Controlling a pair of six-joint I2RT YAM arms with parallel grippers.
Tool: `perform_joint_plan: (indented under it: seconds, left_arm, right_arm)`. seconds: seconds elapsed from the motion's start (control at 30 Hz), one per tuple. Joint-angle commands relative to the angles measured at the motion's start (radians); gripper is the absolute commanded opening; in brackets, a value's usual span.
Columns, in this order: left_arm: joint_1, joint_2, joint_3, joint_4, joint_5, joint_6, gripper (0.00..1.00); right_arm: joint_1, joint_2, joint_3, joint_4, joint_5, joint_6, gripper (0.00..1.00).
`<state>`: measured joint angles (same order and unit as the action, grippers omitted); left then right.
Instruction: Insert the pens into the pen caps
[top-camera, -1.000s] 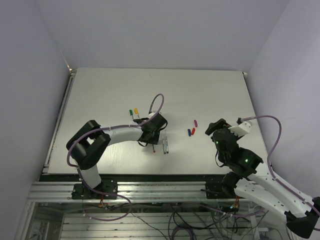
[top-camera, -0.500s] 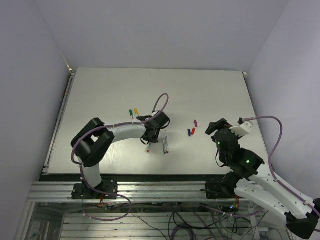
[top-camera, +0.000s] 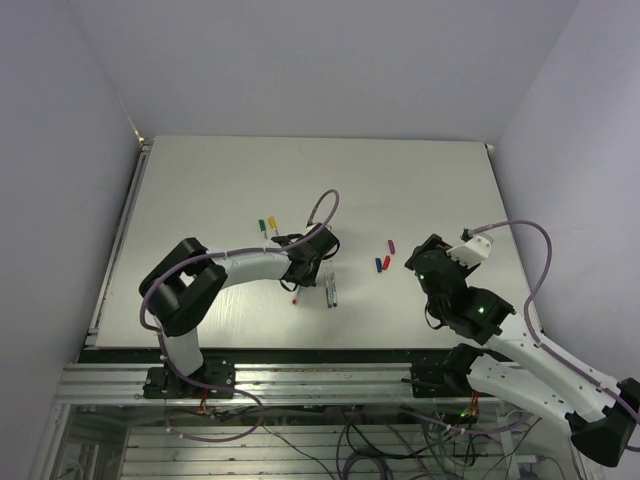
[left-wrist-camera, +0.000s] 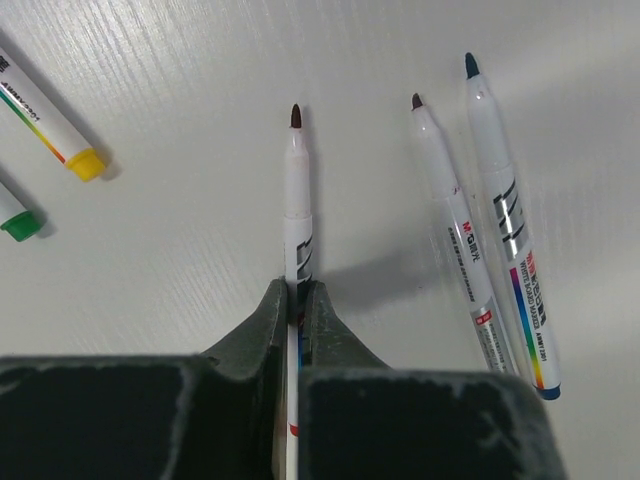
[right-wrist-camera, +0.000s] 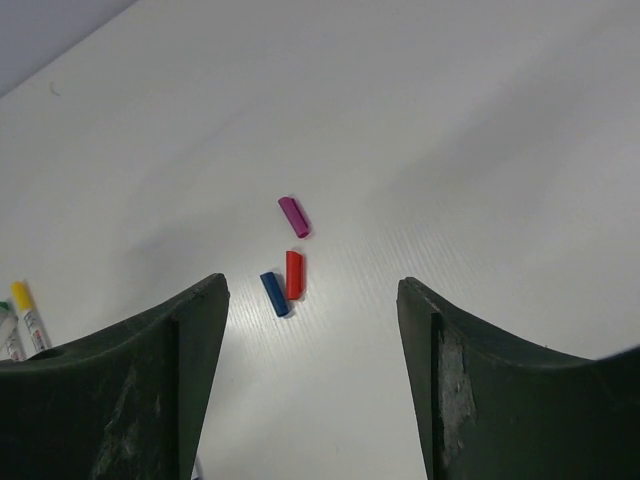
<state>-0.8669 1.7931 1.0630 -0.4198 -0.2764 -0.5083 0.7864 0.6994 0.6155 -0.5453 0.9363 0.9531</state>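
Note:
My left gripper (left-wrist-camera: 296, 295) is shut on a thin white pen (left-wrist-camera: 297, 225) with a dark reddish tip, which lies on the table and points away from me. Two more uncapped pens (left-wrist-camera: 450, 215) (left-wrist-camera: 505, 230) lie just to its right. In the top view the left gripper (top-camera: 305, 275) sits over these pens (top-camera: 330, 291). My right gripper (right-wrist-camera: 310, 290) is open above the table, short of three loose pen caps: purple (right-wrist-camera: 294, 216), red (right-wrist-camera: 294, 274) and blue (right-wrist-camera: 273, 294). From above, the right gripper (top-camera: 420, 262) is just right of those caps (top-camera: 384, 262).
Two pens with their caps on, one yellow (left-wrist-camera: 55, 135) and one green (left-wrist-camera: 15, 220), lie left of the held pen; from above they are at the back left (top-camera: 267, 225). The white table (top-camera: 420, 190) stretches to a purple wall behind.
My left gripper has closed onto the reddish-tipped pen. My right arm has shifted left toward the loose caps, with its jaws slightly narrower.

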Motion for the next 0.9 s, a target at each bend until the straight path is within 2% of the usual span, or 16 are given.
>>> perform_joint_plan:
  seconds: [0.0, 0.23, 0.6, 0.63, 0.67, 0.73, 0.77, 0.87]
  left_arm:
    - [-0.003, 0.033, -0.088, -0.039, 0.063, 0.016, 0.07]
    - [-0.002, -0.084, -0.126, -0.001, 0.044, 0.018, 0.07]
    - [-0.002, -0.383, -0.158, 0.005, 0.045, 0.028, 0.07]
    - [-0.003, -0.409, -0.163, 0.01, 0.048, 0.029, 0.07]
    - [-0.002, -0.434, -0.171, 0.02, 0.052, 0.028, 0.07]
    - [-0.002, -0.482, -0.191, 0.049, 0.073, 0.024, 0.07]
    - [-0.002, -0.503, -0.2, 0.062, 0.082, 0.021, 0.07]
    - [-0.003, -0.554, -0.231, 0.099, 0.102, 0.004, 0.07]
  right_arm:
    - [-0.003, 0.047, 0.056, -0.042, 0.042, 0.009, 0.67]
    - [-0.059, 0.13, 0.071, -0.018, -0.027, -0.053, 0.64]
    - [-0.288, 0.29, 0.037, 0.185, -0.384, -0.208, 0.62]
    - [-0.289, 0.318, 0.039, 0.192, -0.398, -0.217, 0.59]
    - [-0.289, 0.351, 0.041, 0.197, -0.408, -0.225, 0.5]
    - [-0.315, 0.409, 0.043, 0.209, -0.427, -0.24, 0.19]
    - [-0.316, 0.436, 0.041, 0.218, -0.439, -0.247, 0.11]
    - [-0.316, 0.493, 0.032, 0.247, -0.467, -0.256, 0.07]
